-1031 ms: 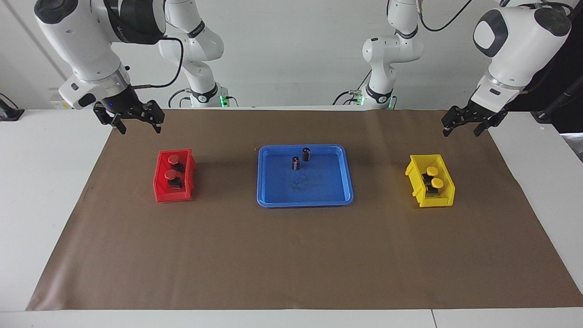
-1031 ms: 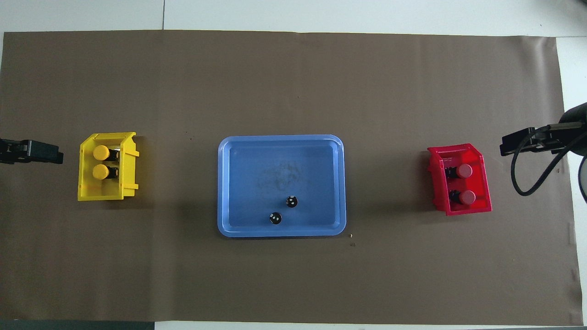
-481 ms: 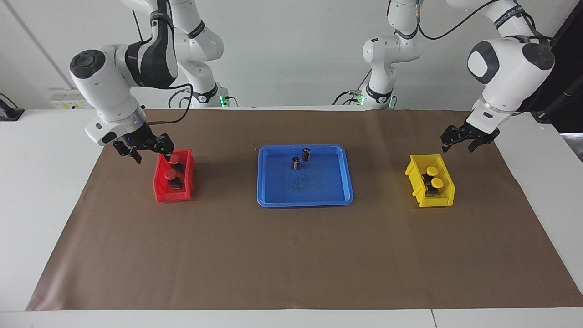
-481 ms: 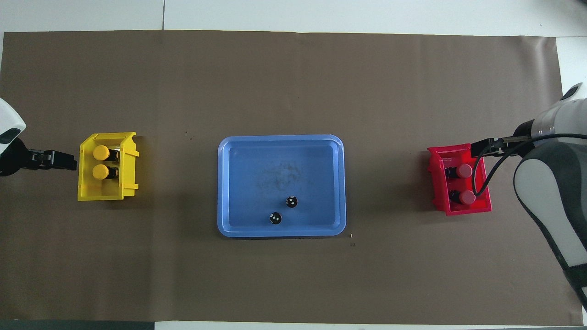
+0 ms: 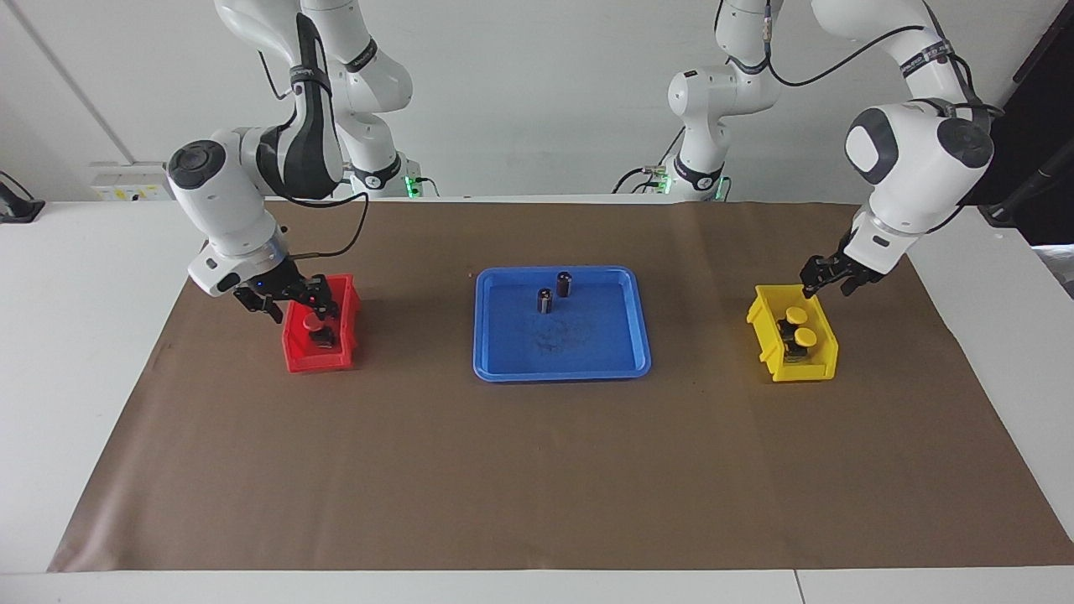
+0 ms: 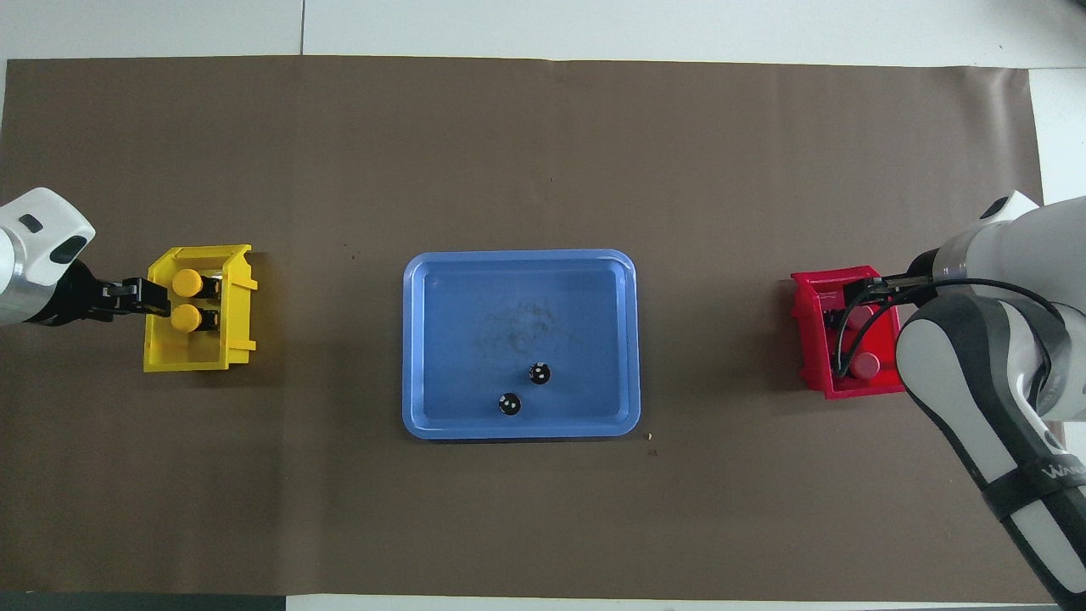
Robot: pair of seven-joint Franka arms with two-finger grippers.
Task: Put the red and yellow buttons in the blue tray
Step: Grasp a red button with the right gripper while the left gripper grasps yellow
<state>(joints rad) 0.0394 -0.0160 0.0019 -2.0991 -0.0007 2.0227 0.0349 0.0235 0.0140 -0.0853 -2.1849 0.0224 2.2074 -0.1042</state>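
Two red buttons (image 6: 866,365) sit in a small red bin (image 5: 295,351) toward the right arm's end of the table. In the facing view only one red cap (image 5: 311,322) shows. My right gripper (image 5: 289,309) is low over this bin, open, and it hides the other red button. Two yellow buttons (image 5: 805,336) sit in a small yellow bin (image 5: 765,323) toward the left arm's end. My left gripper (image 5: 826,285) is open over that bin's edge. The blue tray (image 5: 587,340) lies between the bins and holds no buttons.
Two dark capless cylinders (image 5: 565,283) stand in the tray's part nearest the robots; they also show in the overhead view (image 6: 540,372). Brown paper (image 5: 537,470) covers the table. The right arm's cable loops over the red bin (image 6: 813,339).
Both grippers have come down and inward. The right gripper moved from beside the red bin to over it. The left gripper moved to the yellow bin's edge.
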